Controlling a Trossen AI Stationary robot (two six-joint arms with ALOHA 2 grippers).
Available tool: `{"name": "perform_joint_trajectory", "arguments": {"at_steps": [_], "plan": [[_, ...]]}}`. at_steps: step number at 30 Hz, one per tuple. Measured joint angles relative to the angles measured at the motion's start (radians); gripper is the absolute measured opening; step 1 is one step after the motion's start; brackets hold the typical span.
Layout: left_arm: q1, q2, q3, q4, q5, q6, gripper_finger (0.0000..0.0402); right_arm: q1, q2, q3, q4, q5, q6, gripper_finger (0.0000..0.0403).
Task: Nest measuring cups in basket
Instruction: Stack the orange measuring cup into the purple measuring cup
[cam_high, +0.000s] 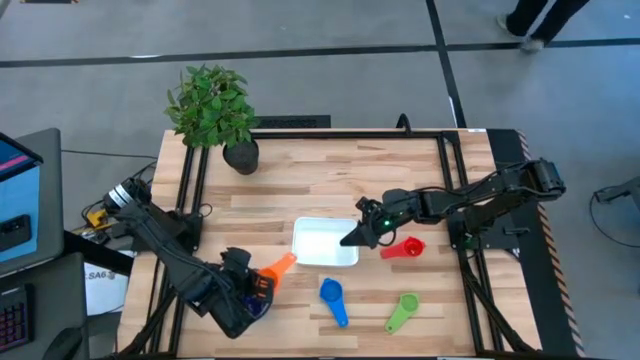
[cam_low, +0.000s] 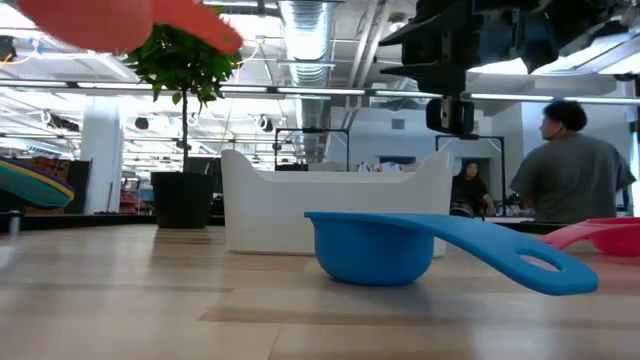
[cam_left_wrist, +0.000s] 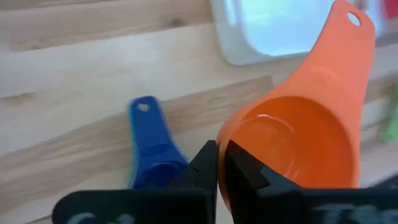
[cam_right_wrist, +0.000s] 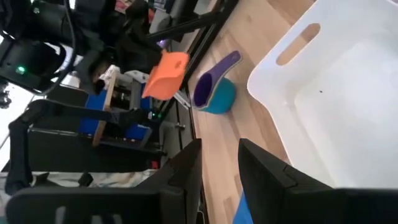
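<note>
Orange cup (cam_high: 277, 267): held in my left gripper (cam_high: 258, 283), jaws closed on its bowl rim, lifted off the table just beside the basket's near-left corner, handle pointing toward the basket.
Dark blue cup (cam_left_wrist: 151, 158): on the wood close under my left gripper, nearer than the basket; a teal cup seems to sit beneath it.
Blue cup (cam_high: 333, 298): on the table just in front of the basket, handle pointing away from it.
Green cup (cam_high: 402, 311): in front of the basket, off to its right.
Basket (cam_high: 324, 242): mid-table, white, nothing visible inside it.
Right gripper (cam_high: 356, 236): over the basket's right edge, jaws a narrow gap apart, holding nothing.
Red cup (cam_high: 404, 247): on the table just right of the basket.
Plant pot (cam_high: 241, 156): beyond the basket, near the table's far-left edge.
</note>
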Motion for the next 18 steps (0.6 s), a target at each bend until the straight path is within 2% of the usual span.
{"name": "perform_joint_trajectory", "arguments": {"at_steps": [4, 8, 13, 18], "plan": [[-0.004, 0.000, 0.035, 0.021, -0.082, 0.001, 0.0004, 0.004, 0.000, 0.000, 0.055, -0.049, -0.015, 0.0134], [0.010, 0.000, 0.059, 0.032, -0.204, 0.001, 0.0002, 0.017, 0.000, 0.000, 0.195, -0.074, 0.037, 0.0155], [0.059, 0.000, 0.062, 0.035, -0.207, 0.056, 0.0002, 0.007, 0.000, 0.000, 0.305, -0.065, 0.101, 0.0195], [0.123, 0.000, 0.062, 0.095, -0.207, 0.193, 0.0001, -0.015, 0.008, 0.023, 0.261, -0.050, 0.101, 0.0220]]}}
